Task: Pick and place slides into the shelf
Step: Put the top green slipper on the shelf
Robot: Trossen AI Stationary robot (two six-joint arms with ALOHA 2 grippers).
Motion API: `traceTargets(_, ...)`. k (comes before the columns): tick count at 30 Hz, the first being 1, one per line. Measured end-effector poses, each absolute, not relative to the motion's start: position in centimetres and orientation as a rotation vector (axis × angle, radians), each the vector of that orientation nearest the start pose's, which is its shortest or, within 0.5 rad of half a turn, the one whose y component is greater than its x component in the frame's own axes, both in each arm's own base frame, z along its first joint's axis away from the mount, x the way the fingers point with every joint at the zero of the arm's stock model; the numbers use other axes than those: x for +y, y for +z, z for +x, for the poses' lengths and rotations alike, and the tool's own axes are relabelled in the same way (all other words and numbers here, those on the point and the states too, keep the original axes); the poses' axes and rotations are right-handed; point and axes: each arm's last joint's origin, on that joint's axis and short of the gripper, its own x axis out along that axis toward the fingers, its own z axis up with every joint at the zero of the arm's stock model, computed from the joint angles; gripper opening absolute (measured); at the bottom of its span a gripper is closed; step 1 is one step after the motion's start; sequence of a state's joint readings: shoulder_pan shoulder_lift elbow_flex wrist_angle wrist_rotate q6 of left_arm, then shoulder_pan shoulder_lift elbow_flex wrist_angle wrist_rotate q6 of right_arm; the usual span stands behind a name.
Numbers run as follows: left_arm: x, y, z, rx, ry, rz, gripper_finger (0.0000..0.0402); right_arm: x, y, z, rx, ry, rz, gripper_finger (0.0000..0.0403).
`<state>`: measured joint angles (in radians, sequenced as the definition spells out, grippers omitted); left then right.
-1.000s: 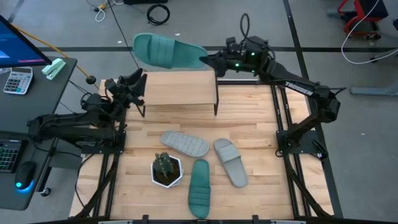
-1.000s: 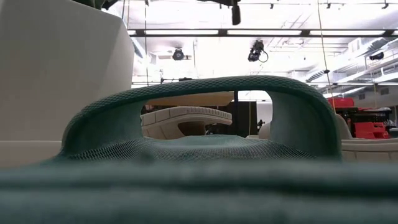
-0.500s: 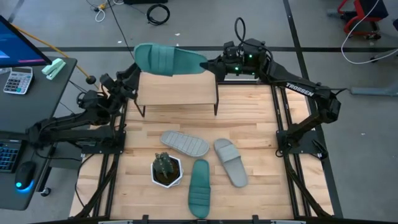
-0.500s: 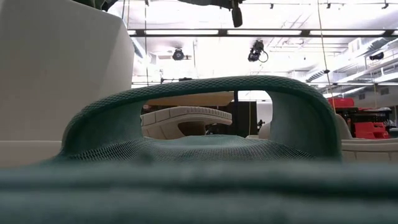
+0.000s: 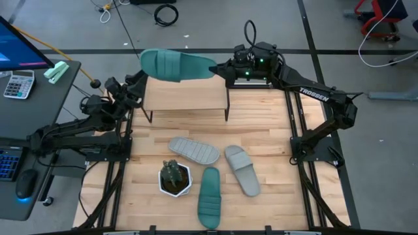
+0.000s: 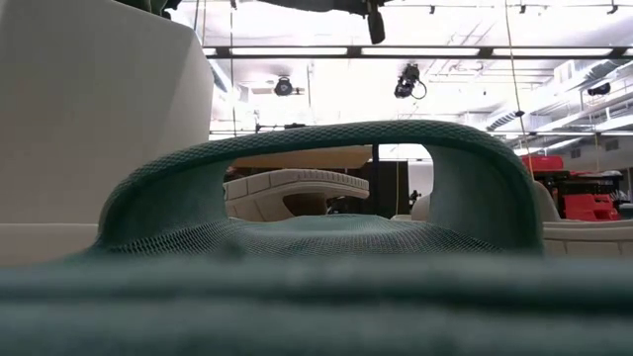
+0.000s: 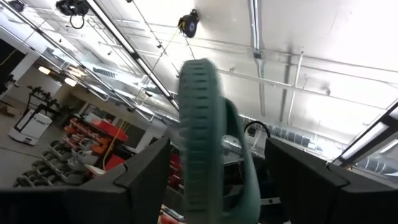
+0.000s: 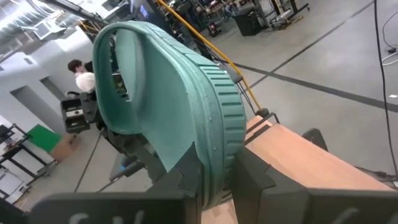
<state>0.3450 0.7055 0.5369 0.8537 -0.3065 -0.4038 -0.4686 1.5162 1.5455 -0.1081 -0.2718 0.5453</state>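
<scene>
our right gripper (image 5: 220, 67) reaches over the shelf (image 5: 186, 96), fingers clamped on a teal slide (image 5: 176, 64). our left gripper (image 5: 134, 85) waits beside the shelf's end, fingers apart.

A large counter (image 5: 268, 130) of light wooden planks carries everything. At its far edge stands the shelf (image 5: 186, 98), a small low rack with a flat pale wooden top board and thin black metal legs; nothing lies on its board. Nearer the front edge, a light grey rubber slide (image 5: 194, 149) lies sole up, just beside a second light grey rubber slide (image 5: 242, 170) with a ribbed strap. A teal green rubber slide (image 5: 209, 197) lies between them, closer to the front. Beside it stands a small green plant in a white pot (image 5: 175, 177).
</scene>
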Motion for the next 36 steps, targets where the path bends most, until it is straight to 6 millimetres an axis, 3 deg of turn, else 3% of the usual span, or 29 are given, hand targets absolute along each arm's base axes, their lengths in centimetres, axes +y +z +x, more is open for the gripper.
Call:
traceTargets(11,5.8,35.3,13.3,-0.812,0.493,-0.358,0.0265,-13.8,42.7,31.5,0.024,-0.180,0.580,0.0055)
traceTargets(18,5.8,35.3,13.3,-0.814,0.501,-0.360,0.0240,-12.7,42.7,32.0,0.031,-0.153,0.580,0.0055)
traceTargets(24,5.7,35.4,13.2,-0.823,0.505,-0.337,0.0182,-12.3,42.7,32.1,0.039,-0.142,0.582,0.0054)
traceTargets(33,5.7,35.7,12.9,-0.845,0.531,-0.268,0.0052,-12.2,42.5,32.2,0.052,-0.139,0.601,0.0062)
traceTargets(36,5.7,35.7,12.9,-0.844,0.533,-0.262,0.0047,-12.0,42.5,32.3,0.055,-0.132,0.601,0.0083)
